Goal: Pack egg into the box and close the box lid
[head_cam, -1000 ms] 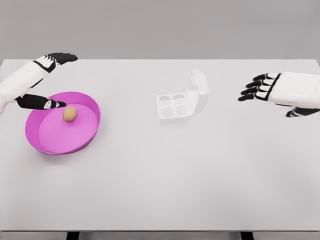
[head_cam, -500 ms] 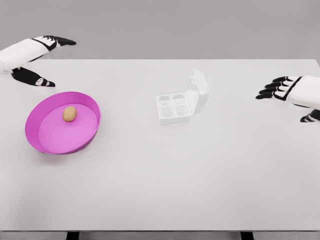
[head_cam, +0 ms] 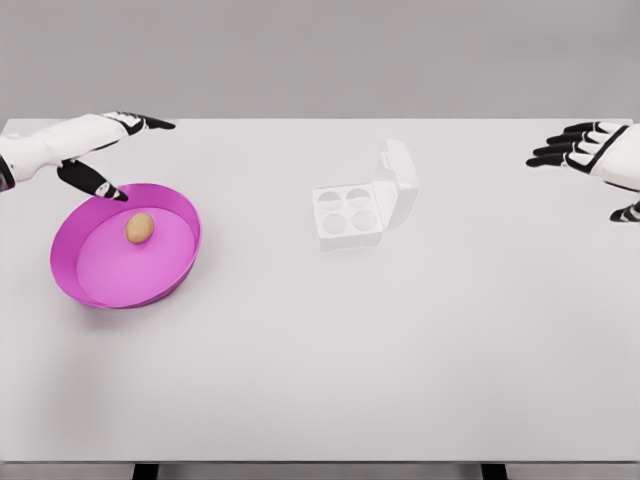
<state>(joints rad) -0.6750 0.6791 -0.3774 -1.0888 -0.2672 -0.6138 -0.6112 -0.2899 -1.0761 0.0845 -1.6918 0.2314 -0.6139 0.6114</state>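
Egg lies inside the magenta bowl at table left. White box sits near centre, lid raised. Left hand hovers at the bowl's far rim, fingers spread, grasping nothing. Right hand hangs at the right edge, fingers released.

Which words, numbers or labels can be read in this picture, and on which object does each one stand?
None can be read. The egg, the pink bowl, the open white box, the table, the left hand and the right hand carry no visible text.
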